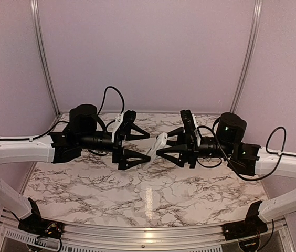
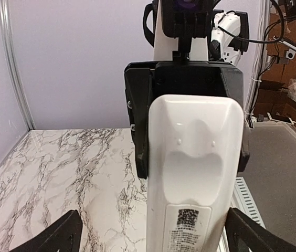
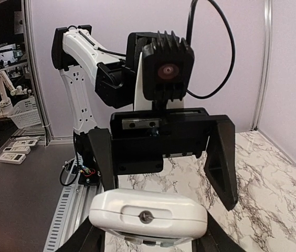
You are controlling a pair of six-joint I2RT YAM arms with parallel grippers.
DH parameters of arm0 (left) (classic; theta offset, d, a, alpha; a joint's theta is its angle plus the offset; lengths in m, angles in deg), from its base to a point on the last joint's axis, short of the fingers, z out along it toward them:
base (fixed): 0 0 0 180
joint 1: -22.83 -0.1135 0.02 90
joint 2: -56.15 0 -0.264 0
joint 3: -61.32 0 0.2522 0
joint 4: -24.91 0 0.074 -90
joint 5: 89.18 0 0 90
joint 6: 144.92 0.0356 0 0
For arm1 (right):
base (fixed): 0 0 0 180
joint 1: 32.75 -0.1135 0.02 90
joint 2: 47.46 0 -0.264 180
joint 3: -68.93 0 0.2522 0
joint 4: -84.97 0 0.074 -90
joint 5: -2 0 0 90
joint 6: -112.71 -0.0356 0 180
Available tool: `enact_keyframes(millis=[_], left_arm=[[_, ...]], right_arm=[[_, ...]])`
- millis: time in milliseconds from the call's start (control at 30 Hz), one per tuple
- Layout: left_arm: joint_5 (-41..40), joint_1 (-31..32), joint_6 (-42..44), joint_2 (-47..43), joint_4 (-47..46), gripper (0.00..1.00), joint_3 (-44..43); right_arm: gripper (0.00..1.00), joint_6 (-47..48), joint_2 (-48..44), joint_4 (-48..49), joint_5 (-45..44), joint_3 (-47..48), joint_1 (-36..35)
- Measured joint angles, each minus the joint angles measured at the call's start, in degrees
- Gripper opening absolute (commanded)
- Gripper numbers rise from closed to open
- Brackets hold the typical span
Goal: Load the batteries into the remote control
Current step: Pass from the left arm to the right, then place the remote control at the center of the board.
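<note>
The remote control (image 1: 157, 147) is in the air above the middle of the bench (image 1: 137, 194), between the two claws. Its long axis stands steeply upright, across the line from one claw to the other. In the left wrist view its plain back faces the camera, showing a shallow curved recess and a printed label with a square code.

The right claw (image 1: 165, 143) is pinching one end of the remote control, with its black fingers (image 2: 140, 131) pressed on the two long edges. The left claw (image 1: 147, 147) is spread wide. Its fingers (image 2: 59, 236) stand on both sides of the other end, apart from it.

Both arms reach inward from the sides, with the forearms about level over the bench and the claws facing each other. The remote control is smooth glossy white plastic with rounded corners. The claws are matte black and angular, with triangular fingers. The bench has a white marble pattern with dark veins and reflects some light.
</note>
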Motion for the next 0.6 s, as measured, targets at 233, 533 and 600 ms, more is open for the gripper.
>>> enact_keyframes(millis=[233, 533, 600], left_arm=[[-12.3, -4.8, -4.1, -8.7, 2.7, 0.99, 3.2], [-36.6, -7.1, -15.0, -13.2, 7.7, 0.99, 4.9], [-39.8, -8.0, -16.9, -13.2, 9.2, 0.99, 6.1]], right_arm=[[0.14, -1.3, 3.1, -11.7, -4.0, 6.1, 4.2], [0.13, -1.0, 19.3, -39.4, -13.8, 24.3, 5.0], [0.12, -0.5, 22.9, -44.9, -15.0, 26.9, 5.0]])
